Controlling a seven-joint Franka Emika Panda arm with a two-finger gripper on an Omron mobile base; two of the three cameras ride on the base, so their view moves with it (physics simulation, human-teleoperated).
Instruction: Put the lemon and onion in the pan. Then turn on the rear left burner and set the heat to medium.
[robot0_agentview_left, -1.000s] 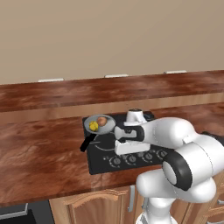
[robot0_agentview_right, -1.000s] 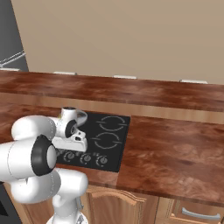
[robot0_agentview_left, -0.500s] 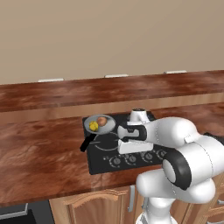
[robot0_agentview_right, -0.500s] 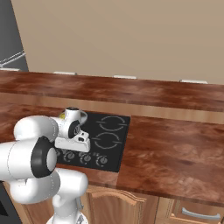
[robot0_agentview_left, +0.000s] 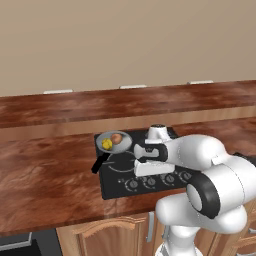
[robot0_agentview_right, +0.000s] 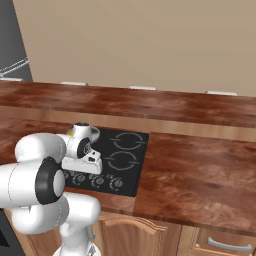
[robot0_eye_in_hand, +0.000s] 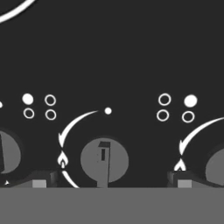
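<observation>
Flat, even rendered light across both base views; no clear source; wall (robot0_agentview_left: 125, 40) plain beige, slightly darker toward top; soft sheen on wood counter (robot0_agentview_left: 45, 165), pale streaks, no hard glare; faint shadow band under raised back ledge (robot0_agentview_right: 150, 117); white arm (robot0_agentview_left: 200, 155) bright, gently shaded on underside; base views soft, coarse, edges jagged; no edge distortion; hand view dim, nearly all black cooktop (robot0_eye_in_hand: 113, 52), white markings crisp yet slightly fuzzy; grey knob (robot0_eye_in_hand: 104, 160) flat-shaded.

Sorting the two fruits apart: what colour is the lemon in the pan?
Bright yellow; the lemon shows best in the left base view, beside the orange-brown onion.
</observation>
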